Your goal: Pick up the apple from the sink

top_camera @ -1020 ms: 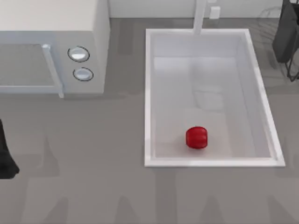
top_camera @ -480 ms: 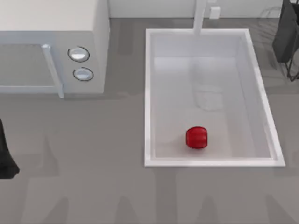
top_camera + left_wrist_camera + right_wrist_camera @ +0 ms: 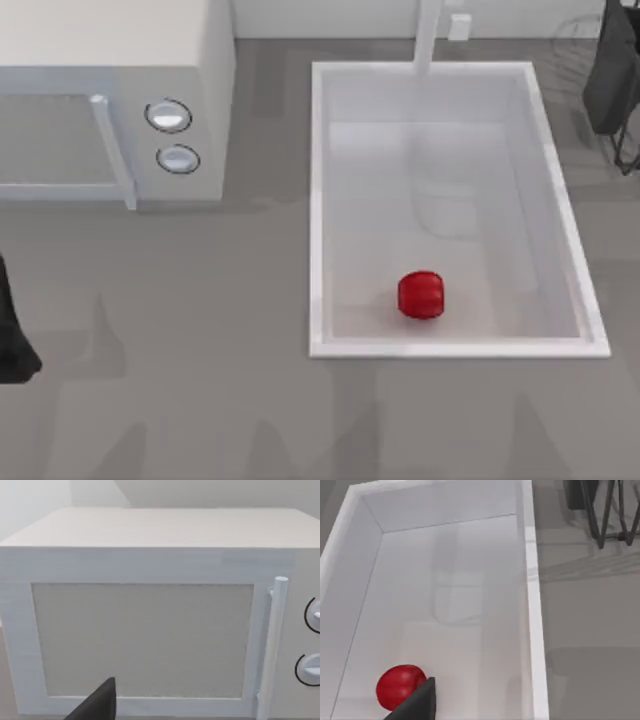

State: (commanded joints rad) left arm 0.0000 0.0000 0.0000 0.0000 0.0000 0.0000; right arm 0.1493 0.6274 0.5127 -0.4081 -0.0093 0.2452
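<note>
**Top view: red apple at rest in the sink, left arm at the table's edge**

Top view showed the small, glossy, bright red apple lying on the pale smooth bottom of the large white rectangular sink, close to the basin's near wall and slightly left of its middle. A white faucet post rose at the sink's far rim. The apple touched no wall and nothing gripped it.

The right arm was out of the top view; a dark wire rack stood at the table's far right corner, beyond the sink's right rim and well apart from the apple. In the right wrist view, one dark finger of the right claw covered a bit of the apple, which lay farther off on the sink floor; whether that claw's fingers were apart or together could not be told.

The left arm sat parked at the left edge of the grey table, well apart from the sink. In the left wrist view a single dark finger of the left claw pointed toward the boxy white microwave with its vertical bar handle and two round knobs; its fingers' spacing could not be told either.
</note>
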